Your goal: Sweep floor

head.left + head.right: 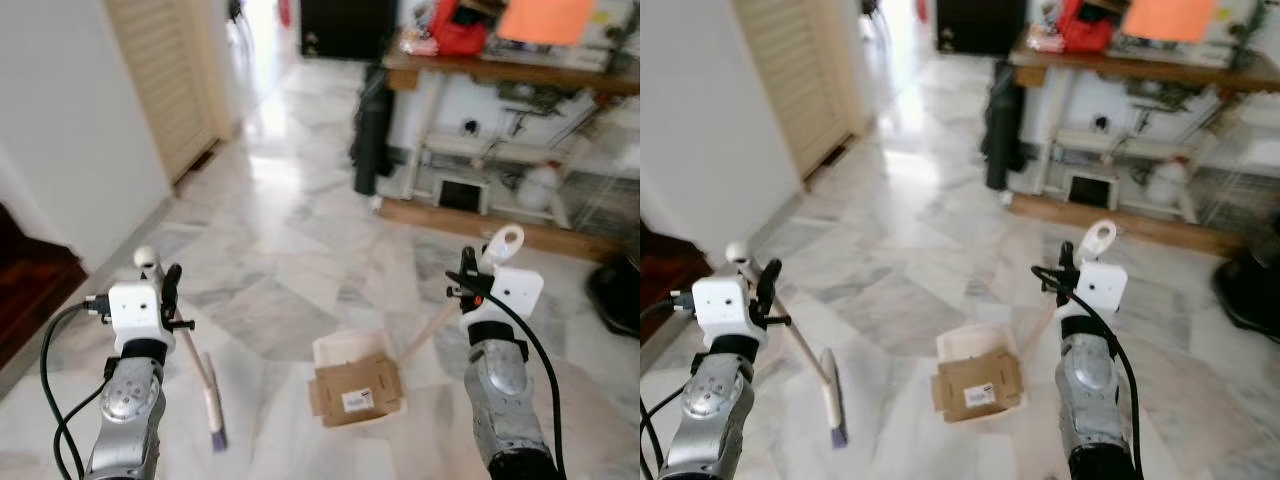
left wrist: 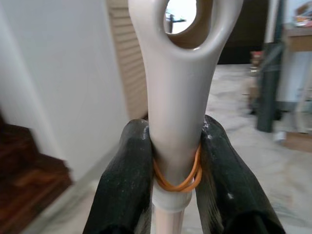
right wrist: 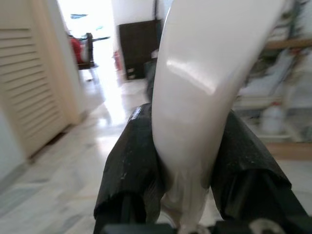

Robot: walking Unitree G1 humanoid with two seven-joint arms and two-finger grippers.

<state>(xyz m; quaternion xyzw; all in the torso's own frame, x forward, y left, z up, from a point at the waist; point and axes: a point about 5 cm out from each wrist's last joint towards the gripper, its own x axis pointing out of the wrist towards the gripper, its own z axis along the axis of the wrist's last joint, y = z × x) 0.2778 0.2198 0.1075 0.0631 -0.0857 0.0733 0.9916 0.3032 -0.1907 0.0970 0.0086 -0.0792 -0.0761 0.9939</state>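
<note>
My left gripper [image 1: 166, 286] is shut on the cream handle of a short broom [image 2: 178, 73], which has an orange rubber band around it. The broom's head [image 1: 213, 408] hangs low over the marble floor, down and to the right of that gripper. On the other side, my right gripper [image 1: 470, 276] is shut on the white looped handle [image 3: 200, 68] of a dustpan. The dustpan [image 1: 345, 350] rests on the floor between my arms. A flattened piece of brown cardboard [image 1: 356, 392] with a white label lies in it.
A white wall and a louvred door [image 1: 165, 70] run along the left, with a dark wooden step [image 1: 30, 285] near me. Ahead right stands a wooden shelf table [image 1: 500, 65] with clutter, a tall black bag [image 1: 372, 135] beside it. A black object [image 1: 615, 290] sits far right.
</note>
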